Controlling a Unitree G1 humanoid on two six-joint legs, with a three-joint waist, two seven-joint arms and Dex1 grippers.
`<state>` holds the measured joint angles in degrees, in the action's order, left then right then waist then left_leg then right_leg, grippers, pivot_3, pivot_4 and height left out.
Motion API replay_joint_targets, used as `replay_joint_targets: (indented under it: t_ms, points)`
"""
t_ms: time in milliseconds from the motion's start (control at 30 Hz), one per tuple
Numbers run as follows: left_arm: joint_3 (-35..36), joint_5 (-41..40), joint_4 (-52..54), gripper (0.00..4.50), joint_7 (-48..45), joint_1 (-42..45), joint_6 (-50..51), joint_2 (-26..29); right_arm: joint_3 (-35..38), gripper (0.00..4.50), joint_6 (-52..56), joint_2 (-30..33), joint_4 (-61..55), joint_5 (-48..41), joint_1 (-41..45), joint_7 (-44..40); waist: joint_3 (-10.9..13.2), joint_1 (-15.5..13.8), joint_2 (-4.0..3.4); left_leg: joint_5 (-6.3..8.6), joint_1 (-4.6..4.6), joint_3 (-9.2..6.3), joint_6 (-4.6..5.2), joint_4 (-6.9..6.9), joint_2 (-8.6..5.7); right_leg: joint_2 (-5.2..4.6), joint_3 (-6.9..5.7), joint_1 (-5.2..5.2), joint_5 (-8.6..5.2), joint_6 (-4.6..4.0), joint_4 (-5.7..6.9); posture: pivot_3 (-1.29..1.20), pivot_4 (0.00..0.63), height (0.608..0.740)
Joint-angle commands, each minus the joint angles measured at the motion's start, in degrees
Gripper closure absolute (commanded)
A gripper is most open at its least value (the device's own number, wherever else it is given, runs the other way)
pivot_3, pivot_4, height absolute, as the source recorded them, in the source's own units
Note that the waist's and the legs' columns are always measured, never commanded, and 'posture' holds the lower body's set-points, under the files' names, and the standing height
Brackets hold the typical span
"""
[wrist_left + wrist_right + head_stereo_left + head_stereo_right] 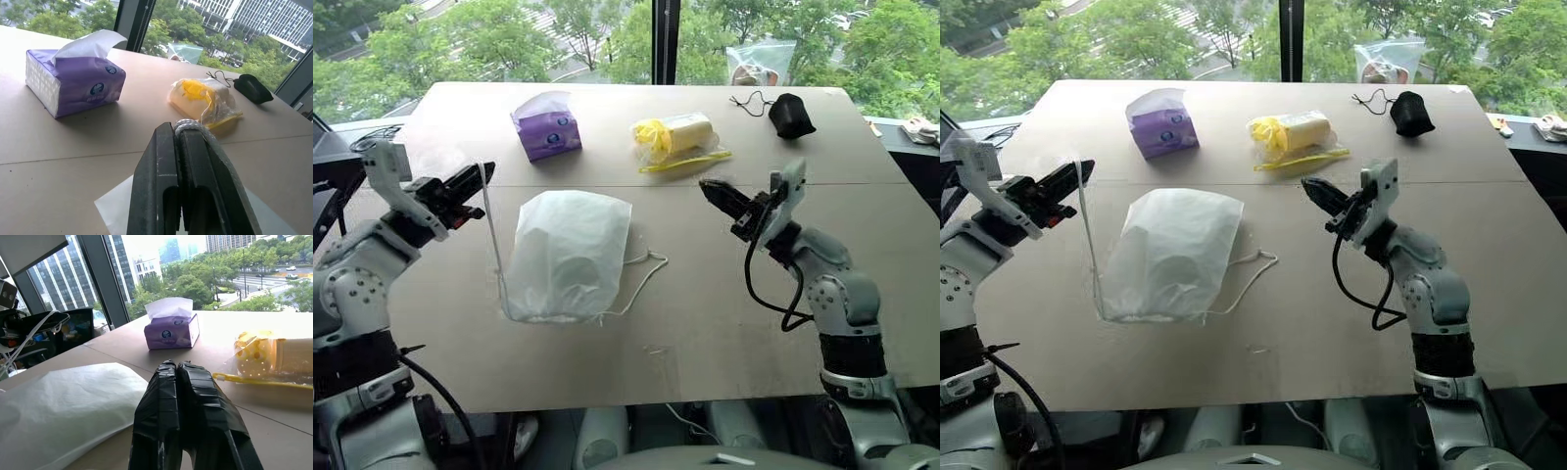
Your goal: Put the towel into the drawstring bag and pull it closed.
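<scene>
The drawstring bag (pixel 570 255) lies flat in the middle of the table (pixel 705 323), white and semi-translucent, a paler folded shape showing faintly through the fabric; whether that is the towel cannot be told. One white cord (pixel 492 245) runs taut from the bag's near-left corner straight up to the left gripper (pixel 481 178), and there it is: in the left wrist view the two black fingers (pixel 156 196) are pressed together with a bit of braided white cord pinched at their tips. The gripper hangs above the table, off to the bag's left, pointing in toward the middle. On the bag's other side a second cord loop (pixel 646 269) trails slack across the tabletop, touched by nothing.

Over to the right gripper (pixel 710 189): it is lifted clear of the table, to the right of the bag and apart from it, fingers pressed fully together on nothing, aimed toward the bag. The right wrist view confirms it, both taped fingers (pixel 156 401) flush against each other.

Further back sits a purple tissue pack (pixel 546 127) with a tissue poking out, beside it a clear plastic bag with yellow contents (pixel 677 139), and at the far right a small black pouch (pixel 790 115) with its string
</scene>
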<state>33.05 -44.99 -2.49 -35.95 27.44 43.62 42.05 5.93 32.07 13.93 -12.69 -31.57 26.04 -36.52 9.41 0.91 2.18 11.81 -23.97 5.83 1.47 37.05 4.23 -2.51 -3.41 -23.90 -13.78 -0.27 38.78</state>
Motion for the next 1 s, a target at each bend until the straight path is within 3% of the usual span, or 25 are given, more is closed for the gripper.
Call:
replay_joint_targets:
  t_ms: [33,67,167,200,233,367,433,700,867,1000]
  points:
    - [0.5,-0.7,0.8,4.5,0.0,1.6,-1.3,0.8,-3.8,4.43,3.1,4.4,-0.4,4.0,0.6,1.5,0.0,0.1,-0.01,-0.01,0.02,0.04,0.02,-0.02,-0.01,0.0,0.03,0.0,0.0,0.0,-0.02,0.0,0.15,0.74]
    - [0.0,-0.3,0.4,4.5,-0.7,1.2,-1.6,0.9,-6.9,4.43,1.7,5.9,0.5,6.7,0.4,0.3,0.0,0.1,-0.02,-0.01,0.06,0.1,0.03,-0.09,-0.03,0.0,0.08,0.01,0.0,0.0,-0.09,0.0,0.15,0.74]
    - [-0.9,1.8,-1.8,4.5,-2.7,-0.9,-3.3,1.3,-14.8,3.56,0.5,6.2,2.8,10.3,-0.2,-2.0,0.0,0.3,-0.01,-0.02,0.09,0.18,0.04,-0.29,-0.02,0.07,0.14,-0.01,0.0,0.0,-0.27,0.0,0.15,0.74]
    - [-1.2,2.4,-2.2,4.5,-3.2,-1.5,-3.7,1.5,-17.0,3.0,0.2,5.8,4.1,11.1,-0.1,-3.0,0.0,0.3,-0.01,-0.02,0.09,0.19,0.04,-0.37,-0.01,0.14,0.18,-0.06,0.0,0.0,-0.27,0.0,0.15,0.74]
    - [-1.5,2.8,-2.5,4.5,-3.5,-2.0,-4.1,1.7,-18.1,2.78,0.1,4.8,5.9,11.7,0.1,-2.9,0.0,0.2,0.0,-0.02,0.06,0.18,0.04,-0.4,-0.01,0.16,0.18,-0.09,0.0,-0.01,-0.27,0.0,0.15,0.74]
    - [-2.2,4.4,-2.6,4.5,-5.2,-4.6,-5.5,2.1,-22.0,0.88,1.3,2.3,12.3,13.1,1.0,-4.7,0.0,0.1,0.0,-0.02,-0.07,0.16,0.02,-0.44,0.02,0.26,0.18,-0.19,0.0,-0.01,-0.34,0.0,0.15,0.74]
    - [-1.9,4.4,-2.0,4.5,-5.3,-5.4,-5.5,2.0,-22.7,0.15,2.6,0.7,14.1,12.0,1.0,-5.9,0.0,0.1,0.03,-0.02,-0.12,0.17,0.03,-0.44,0.01,0.24,0.17,-0.19,0.0,-0.01,-0.43,0.0,0.15,0.74]
    - [-1.2,3.6,1.5,4.5,-4.8,-8.6,-4.7,1.7,-24.7,0.15,-5.0,-8.1,29.4,15.5,4.0,-7.6,-0.1,1.0,0.17,-0.01,0.06,0.13,0.02,-0.51,0.11,0.25,0.13,-0.02,0.01,-0.01,-0.57,0.0,0.15,0.74]
    - [0.0,2.7,3.6,4.5,-4.1,-10.5,-3.6,1.8,-29.2,0.15,-14.6,-9.3,34.0,21.9,3.4,-9.5,-0.2,1.9,0.19,-0.01,0.26,0.15,0.0,-0.52,0.19,0.27,0.15,0.11,0.02,-0.02,-0.56,0.0,0.15,0.74]
    - [0.5,2.3,4.3,4.5,-3.5,-11.2,-3.1,2.0,-32.3,1.31,-21.5,-9.3,36.3,27.3,2.3,-10.3,-0.2,2.3,0.19,-0.03,0.27,0.15,-0.07,-0.54,0.25,0.28,0.14,0.1,0.02,-0.03,-0.54,0.0,0.15,0.74]
